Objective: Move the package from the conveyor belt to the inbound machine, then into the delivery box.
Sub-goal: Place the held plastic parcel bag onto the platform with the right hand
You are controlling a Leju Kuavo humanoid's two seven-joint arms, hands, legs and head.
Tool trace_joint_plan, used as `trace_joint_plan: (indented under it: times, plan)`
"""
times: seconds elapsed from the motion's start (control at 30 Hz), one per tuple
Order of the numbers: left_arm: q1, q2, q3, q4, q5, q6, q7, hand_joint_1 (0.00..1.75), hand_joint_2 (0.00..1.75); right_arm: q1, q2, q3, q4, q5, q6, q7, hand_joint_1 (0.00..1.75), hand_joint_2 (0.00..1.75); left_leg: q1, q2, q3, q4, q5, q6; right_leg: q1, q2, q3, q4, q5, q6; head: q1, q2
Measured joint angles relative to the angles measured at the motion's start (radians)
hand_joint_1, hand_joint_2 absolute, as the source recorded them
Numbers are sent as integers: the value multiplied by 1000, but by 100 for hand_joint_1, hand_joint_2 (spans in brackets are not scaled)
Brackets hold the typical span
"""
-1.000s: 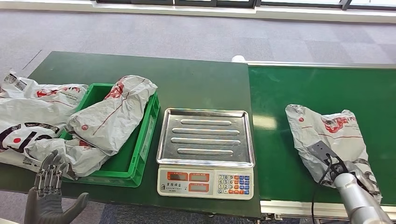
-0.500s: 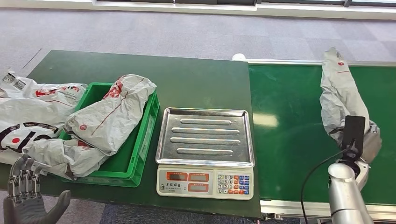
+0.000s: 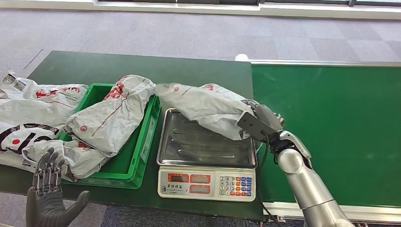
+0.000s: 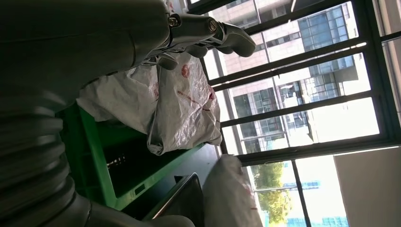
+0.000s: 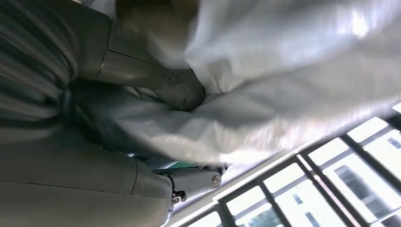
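Note:
My right hand (image 3: 263, 124) grips a grey plastic package (image 3: 203, 107) with red print and holds it just above the steel tray of the scale (image 3: 208, 151), the inbound machine. The package stretches from the hand toward the green delivery box (image 3: 137, 158). In the right wrist view the thumb (image 5: 156, 80) presses into the grey package (image 5: 283, 71). My left hand (image 3: 47, 198) hangs low at the table's near left corner, fingers apart, holding nothing. The left wrist view shows its fingers (image 4: 208, 38) near the box (image 4: 94, 146) and a bagged package (image 4: 184, 109).
The green box holds a large grey package (image 3: 111, 116) that sticks out over its rim. More grey packages (image 3: 28, 113) lie on the table to its left. The green conveyor belt (image 3: 331, 123) runs along the right. The scale's keypad (image 3: 234, 184) faces me.
My right arm swung the package left from above the conveyor belt to over the scale tray. The left hand rose slightly at the table's near corner.

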Motion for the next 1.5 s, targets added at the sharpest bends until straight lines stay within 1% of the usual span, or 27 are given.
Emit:
trace_joint_plan:
  times: [0.2,0.43,0.6,0.93,1.03,1.07,1.17,1.2,1.33,1.5]
  plan:
    - [0,7,-3,6,-2,-6,2,0,175,-2,3,69,-45,25,8,-5,175,175,0,0,-1,0,0,0,0,0,0,0,0,0,0,0]
    - [0,11,-3,9,-12,-49,8,0,175,-2,9,178,-126,95,67,24,175,175,0,0,-1,0,0,0,0,0,-1,0,0,0,0,0]
    - [-4,7,-3,8,-25,-58,23,0,175,15,-2,239,-200,112,111,45,175,175,0,1,-1,0,0,-1,0,1,-2,0,0,0,0,0]
    - [-7,1,-3,8,-30,-58,27,0,175,23,-23,284,-246,113,119,50,175,175,0,1,-1,0,0,0,0,1,-2,0,0,0,0,0]
    - [-7,-2,-3,7,-33,-60,32,0,175,22,-26,291,-247,96,148,44,175,175,0,1,-1,0,0,0,0,1,-2,0,1,-1,0,0]
    - [-7,-6,-3,6,-36,-62,35,0,175,22,-29,297,-247,81,167,37,134,175,0,1,-1,0,0,0,0,1,-2,0,1,-1,0,0]
    - [-6,-21,0,-3,-46,-73,45,0,175,20,-38,328,-250,18,236,18,3,175,0,1,-2,0,0,0,0,1,-2,0,1,-1,0,0]
    - [-6,-27,2,-8,-49,-75,48,0,175,17,-41,341,-253,1,258,16,0,175,0,1,-2,0,0,0,0,1,-2,0,1,-1,0,0]
    - [-4,-58,23,-35,-63,-85,60,0,175,-14,-57,400,-268,-61,334,14,0,175,0,1,-2,0,0,0,0,1,-2,0,1,-1,0,0]
    - [-7,-102,59,-74,-103,-115,64,0,175,-78,-69,468,-295,-200,403,-21,0,175,0,1,-2,0,1,-1,0,1,-2,0,1,-1,0,0]
